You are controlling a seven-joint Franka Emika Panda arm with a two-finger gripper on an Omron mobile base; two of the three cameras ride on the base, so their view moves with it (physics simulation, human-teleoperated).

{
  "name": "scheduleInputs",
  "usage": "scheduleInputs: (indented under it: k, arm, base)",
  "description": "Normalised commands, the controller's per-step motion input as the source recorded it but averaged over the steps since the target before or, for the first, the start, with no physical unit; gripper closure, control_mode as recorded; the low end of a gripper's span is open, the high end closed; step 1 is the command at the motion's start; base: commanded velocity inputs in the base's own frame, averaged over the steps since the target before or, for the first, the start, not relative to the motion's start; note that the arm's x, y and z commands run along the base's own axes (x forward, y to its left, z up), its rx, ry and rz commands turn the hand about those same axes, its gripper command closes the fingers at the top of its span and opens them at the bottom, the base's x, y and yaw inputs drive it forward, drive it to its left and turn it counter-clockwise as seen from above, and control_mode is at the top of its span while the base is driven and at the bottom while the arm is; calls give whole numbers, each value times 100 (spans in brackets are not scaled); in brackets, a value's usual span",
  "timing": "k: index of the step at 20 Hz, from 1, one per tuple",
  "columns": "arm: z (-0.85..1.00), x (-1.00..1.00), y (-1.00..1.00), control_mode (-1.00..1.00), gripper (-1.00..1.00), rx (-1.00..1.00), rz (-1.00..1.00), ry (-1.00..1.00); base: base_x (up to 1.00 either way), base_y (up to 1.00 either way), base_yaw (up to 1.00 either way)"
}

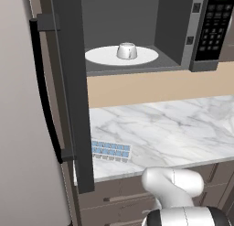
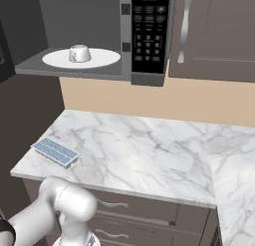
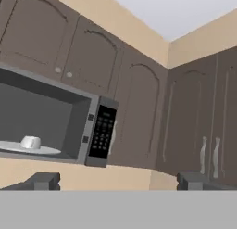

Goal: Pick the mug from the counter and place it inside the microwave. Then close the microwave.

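Note:
The small white mug rests on the round white plate inside the microwave. The microwave's dark door stands swung wide open to the left, its black handle facing out. My gripper is open with nothing between its fingertips. It is low and well back from the microwave, looking up at it. The marble counter lies below the microwave.
A blue-celled ice cube tray lies near the counter's front left edge. Dark wall cabinets hang right of the microwave. My arm's white elbow sits in front of the drawers.

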Motion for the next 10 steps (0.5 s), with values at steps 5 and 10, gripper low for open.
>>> scheduleInputs:
  k: [5,10]
  arm:
    - [10,0,2,-100,-100,-8,-27,0]
    - [22,0,1,-100,-100,-5,-23,0]
  base:
    - [0,0,0]
    - [0,0,0]
